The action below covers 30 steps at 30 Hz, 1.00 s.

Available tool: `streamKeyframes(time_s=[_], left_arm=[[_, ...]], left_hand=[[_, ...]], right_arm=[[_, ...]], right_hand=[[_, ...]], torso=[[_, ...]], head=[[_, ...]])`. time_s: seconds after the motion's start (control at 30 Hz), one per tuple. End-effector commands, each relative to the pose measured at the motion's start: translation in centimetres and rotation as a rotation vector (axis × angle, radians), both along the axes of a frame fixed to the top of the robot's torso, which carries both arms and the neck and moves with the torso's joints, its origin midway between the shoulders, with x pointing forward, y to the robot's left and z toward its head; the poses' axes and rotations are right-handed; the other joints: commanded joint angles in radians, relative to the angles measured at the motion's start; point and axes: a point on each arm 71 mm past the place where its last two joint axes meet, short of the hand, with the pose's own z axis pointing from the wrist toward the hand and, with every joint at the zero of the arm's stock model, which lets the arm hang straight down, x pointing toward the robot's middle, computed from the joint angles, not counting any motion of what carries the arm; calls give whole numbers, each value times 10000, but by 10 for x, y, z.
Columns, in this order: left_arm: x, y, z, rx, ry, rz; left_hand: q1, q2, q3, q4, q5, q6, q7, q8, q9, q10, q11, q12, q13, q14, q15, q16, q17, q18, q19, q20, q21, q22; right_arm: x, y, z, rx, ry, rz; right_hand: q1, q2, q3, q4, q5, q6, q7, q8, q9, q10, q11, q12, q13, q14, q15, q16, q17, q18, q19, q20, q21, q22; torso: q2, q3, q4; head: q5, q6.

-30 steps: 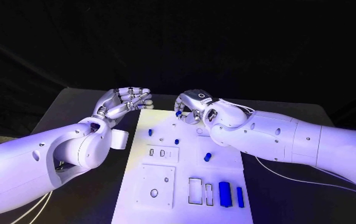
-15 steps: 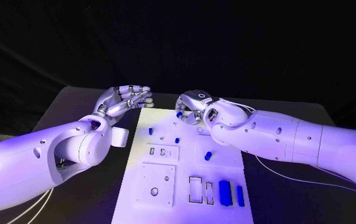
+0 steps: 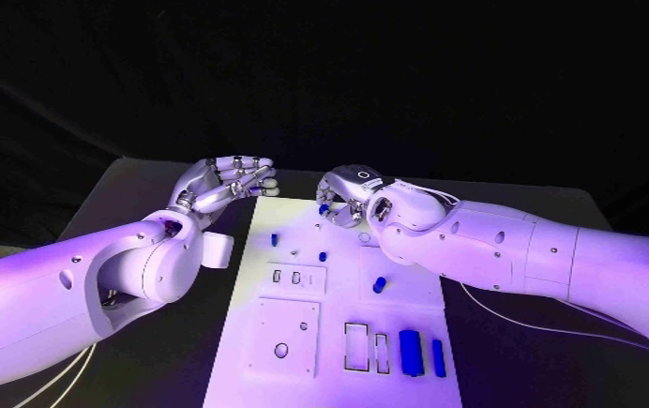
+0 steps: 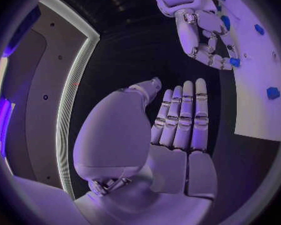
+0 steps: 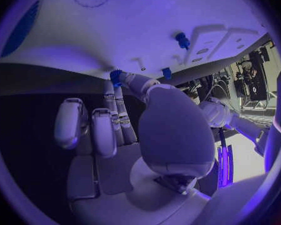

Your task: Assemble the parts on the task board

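Your right hand [image 3: 354, 198] pinches a blue part [image 3: 324, 208] over the board's [image 3: 339, 333] twelve o'clock end, so seat it next; left hand [image 3: 227, 185] idles, fingers together, holding nothing.

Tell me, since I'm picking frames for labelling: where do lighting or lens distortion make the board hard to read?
Head view: violet-blue light washes the task board, yet the blue parts stay distinct; the backdrop is black. Left wrist view: fisheye bends the board's edge, the left hand sits large in front. Right wrist view: the right hand casts a soft shadow on the curved board.

Black table [image 3: 135, 192], white task board [image 3: 339, 333] lying flat on its middle
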Motion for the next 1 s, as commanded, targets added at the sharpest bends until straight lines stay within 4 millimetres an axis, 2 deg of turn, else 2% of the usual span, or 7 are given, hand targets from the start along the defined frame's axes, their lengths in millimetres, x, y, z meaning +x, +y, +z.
streamKeyframes(time_s=[0.03,0.33,0.43,0.57,0.73,0.9,1.0], left_arm=[[0,-2,2,-112,-50,-182],[0,-2,1,-107,-39,-176],[1,-2,1,-103,-34,-169],[1,-1,1,-100,-26,-157],[1,2,1,-94,-16,-105],[2,4,1,-96,-6,-83],[2,4,0,-101,1,-97]], left_hand=[[-86,-28,71,-3,8,-14,52,-61,-14,60,-2,-28,-10,-49,31,-36,11,5,-87,14,-5,-10],[-86,-28,71,-3,8,-14,52,-61,-14,60,-2,-28,-10,-49,31,-36,11,5,-87,14,-5,-10],[-86,-28,71,-3,8,-14,52,-61,-14,60,-2,-28,-10,-49,31,-36,11,5,-87,14,-5,-10],[-104,-29,97,-31,8,-18,54,-75,-19,73,1,-74,-7,-50,35,-63,29,10,-99,24,-8,-18],[-104,-29,97,-31,8,-18,54,-75,-19,73,1,-74,-7,-50,35,-63,29,10,-99,24,-8,-18],[-107,-30,101,-37,8,-19,53,-78,-20,75,2,-83,-7,-51,36,-68,32,11,-101,25,-8,-19],[-107,-32,104,-43,8,-21,52,-80,-21,74,2,-89,-8,-51,36,-71,34,12,-102,26,-8,-20]], right_arm=[[0,2,0,-21,10,68],[0,1,-1,-64,68,77],[-2,-3,-1,-67,97,76],[-10,-18,0,25,164,15],[-22,-52,5,638,406,-445],[-31,-95,11,1700,1328,-1527],[-34,-113,10,2017,1882,-2026]], right_hand=[[-72,-20,69,12,-103,-114,27,-75,21,-123,14,-43,-21,474,90,30,-10,-96,-42,36,-46,5],[-240,-255,5,37,-200,-519,144,-331,41,-837,179,-53,-197,378,237,-78,-349,-8,-301,173,-336,-364],[-277,-308,-464,21,-142,-962,145,-630,-4,-1350,217,-1,-349,251,279,-265,-802,97,-594,233,-712,-817],[-173,-239,-1145,40,-95,-1031,130,-742,1,-1518,230,128,-428,234,258,-305,-925,114,-619,249,-832,-902],[-156,-156,-1345,193,53,-687,263,-669,58,-848,208,565,-365,346,267,-114,-567,14,-287,235,-526,-421],[-277,-365,-1295,409,137,-772,38,-751,63,766,-149,1260,33,425,-4,75,-247,-50,-56,31,-284,-44],[-228,-338,-2009,444,241,-1073,-90,-683,169,1283,-320,1897,725,440,-163,123,-170,-70,-12,-151,-256,43]], torso=[[1,-11,-5],[2,-12,-26],[-6,-4,-24],[-16,-1,8],[-29,14,-56],[-61,46,-143],[-73,69,-177]], head=[[14,-25],[23,-25],[23,-25],[-16,3],[20,34],[-6,90],[-21,97]])
